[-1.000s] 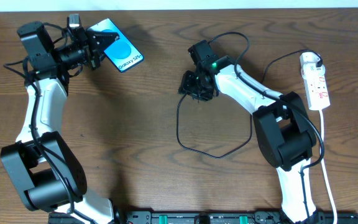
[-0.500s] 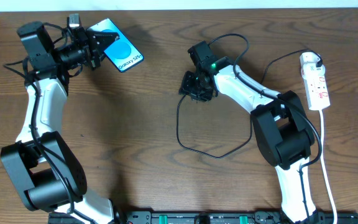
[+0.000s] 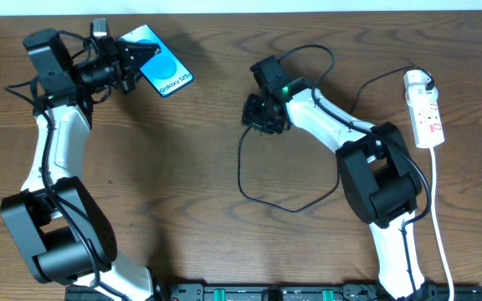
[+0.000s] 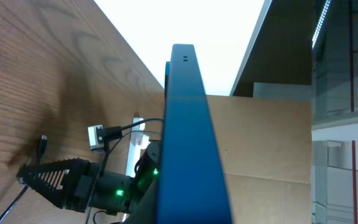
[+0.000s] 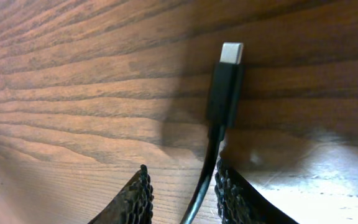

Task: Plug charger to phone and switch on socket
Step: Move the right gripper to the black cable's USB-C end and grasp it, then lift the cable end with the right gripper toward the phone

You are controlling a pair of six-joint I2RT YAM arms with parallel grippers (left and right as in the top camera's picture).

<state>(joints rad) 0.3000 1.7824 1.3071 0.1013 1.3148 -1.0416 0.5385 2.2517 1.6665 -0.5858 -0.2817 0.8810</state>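
My right gripper [image 5: 180,194] is closing on the charger [image 5: 224,87] behind its tip; left gripper [image 3: 128,65] clamps the phone [image 3: 163,70]. Align squarely first.

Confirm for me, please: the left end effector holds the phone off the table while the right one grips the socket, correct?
Not quite. The right end effector is closing on the charger just behind its plug tip, as the right wrist view shows; the socket lies untouched at the table's right edge. The left end effector does hold the phone.

Phone [image 4: 188,143] edge-on, face-up, above the wooden table [image 4: 48,81].
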